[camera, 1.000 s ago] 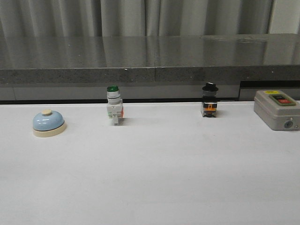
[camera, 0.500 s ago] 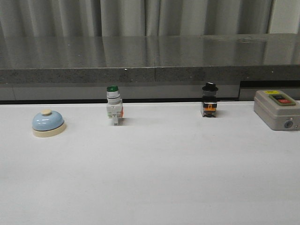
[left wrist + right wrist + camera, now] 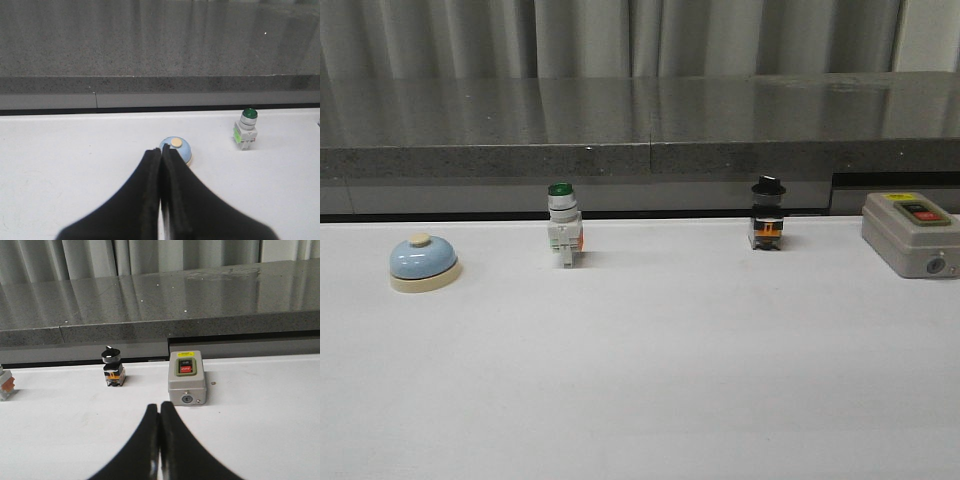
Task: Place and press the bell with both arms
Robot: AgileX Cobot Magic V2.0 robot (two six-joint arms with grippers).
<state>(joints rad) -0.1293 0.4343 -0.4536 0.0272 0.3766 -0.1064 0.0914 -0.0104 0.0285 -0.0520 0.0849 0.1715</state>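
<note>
Far over on the left of the white surface [image 3: 640, 380] sits the bell [image 3: 423, 262], upright on its cream base with the cream button on top, touched by nothing. To its right, along the far edge, stands a green-capped push-button switch [image 3: 563, 224], then a black-knobbed selector switch [image 3: 767, 213] further right, and at the far right a grey box [image 3: 910, 233] with 1 red and 1 green button on its lid. These 4 things stand well apart in a rough row in front of a dark grey stone ledge [image 3: 640, 125] with pale curtains behind it.

Neither arm appears in the front view. From the left wrist camera, the left hand [image 3: 161, 152] has its 2 black fingers pressed together with nothing between them; their tips point at the bell [image 3: 176, 149], which lies just beyond them, the green-capped switch [image 3: 246, 129] off to one side. From the right wrist camera, the right hand [image 3: 159, 408] is likewise closed tight and empty, pointing toward the grey box [image 3: 186, 378], with the black-knobbed switch [image 3: 113, 367] nearby.
</note>
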